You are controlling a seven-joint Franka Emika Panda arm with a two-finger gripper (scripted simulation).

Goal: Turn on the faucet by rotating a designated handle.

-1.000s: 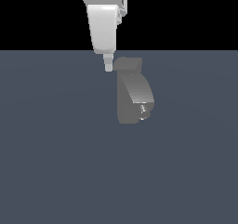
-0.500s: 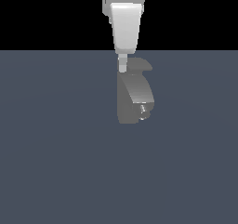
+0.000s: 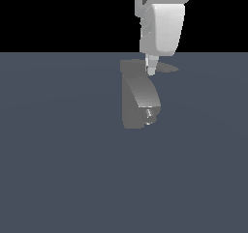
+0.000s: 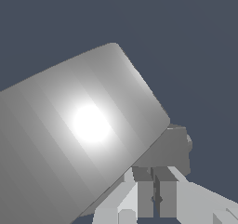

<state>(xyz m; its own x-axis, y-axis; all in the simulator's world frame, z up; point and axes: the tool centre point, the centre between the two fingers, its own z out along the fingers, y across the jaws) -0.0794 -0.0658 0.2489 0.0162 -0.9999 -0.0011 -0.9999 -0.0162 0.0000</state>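
The matte grey faucet (image 3: 139,101) stands on the floor, its small shiny nozzle (image 3: 149,114) low on the side toward the exterior view's right. From its top cap (image 3: 131,66) the thin flat handle (image 3: 167,68) sticks out toward the exterior view's right. My gripper (image 3: 151,70) comes straight down from above and its narrow fingertips touch the handle near its root. The fingers look shut, with nothing between them. In the wrist view the faucet handle (image 4: 88,125) fills much of the picture, and my gripper (image 4: 155,200) sits against a darker grey part behind it.
A flat dark blue-grey floor (image 3: 58,169) stretches all around the faucet. The white arm link (image 3: 162,26) hangs above the faucet's handle. A black background lies beyond the far edge of the floor.
My gripper has moved toward the exterior view's right across the faucet's top. The handle has swung with it and now points further to that side.
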